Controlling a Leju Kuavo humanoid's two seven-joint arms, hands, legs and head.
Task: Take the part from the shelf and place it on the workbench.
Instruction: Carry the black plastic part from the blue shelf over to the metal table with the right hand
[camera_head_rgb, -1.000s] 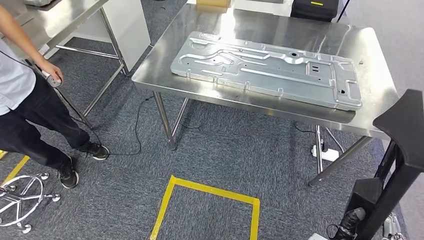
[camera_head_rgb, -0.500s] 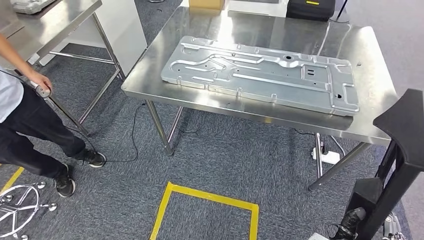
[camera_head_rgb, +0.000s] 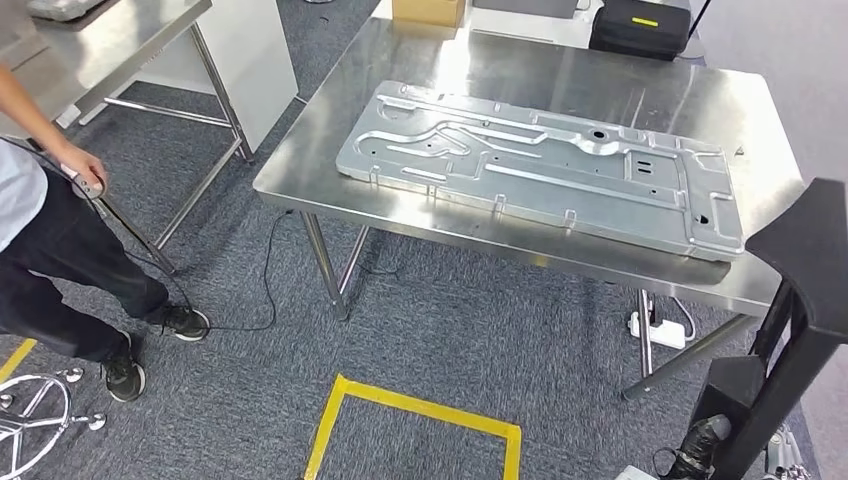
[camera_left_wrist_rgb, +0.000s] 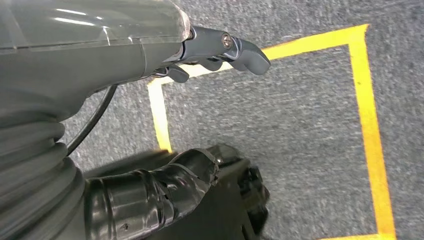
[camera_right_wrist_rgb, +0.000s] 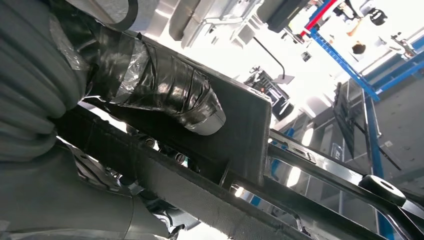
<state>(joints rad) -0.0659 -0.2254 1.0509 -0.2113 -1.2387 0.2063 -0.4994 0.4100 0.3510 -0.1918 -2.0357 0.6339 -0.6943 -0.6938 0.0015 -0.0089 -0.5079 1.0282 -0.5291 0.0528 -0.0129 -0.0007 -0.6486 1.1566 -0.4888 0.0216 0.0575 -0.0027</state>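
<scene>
Gripping hand: right hand (camera_right_wrist_rgb: 115, 85), taped thumb pressed flat on the part (camera_right_wrist_rgb: 240, 135), fingers hidden behind it.
Part: matte black, flat plates and bars with sharp corners; off the bench's right end, not on it.
Part axis: in head view its long stem slants up to a wide angular head.
Left hand (camera_left_wrist_rgb: 125, 55): hanging over grey carpet, fingers loosely apart, holding nothing.
Bench (camera_head_rgb: 560, 60): shiny steel, carrying a long stamped metal panel (camera_head_rgb: 540, 165) lying lengthwise.
Writing: black case (camera_head_rgb: 640, 25) has a yellow label, too small to read.
Floor: yellow tape (camera_head_rgb: 420, 400) outline.
</scene>
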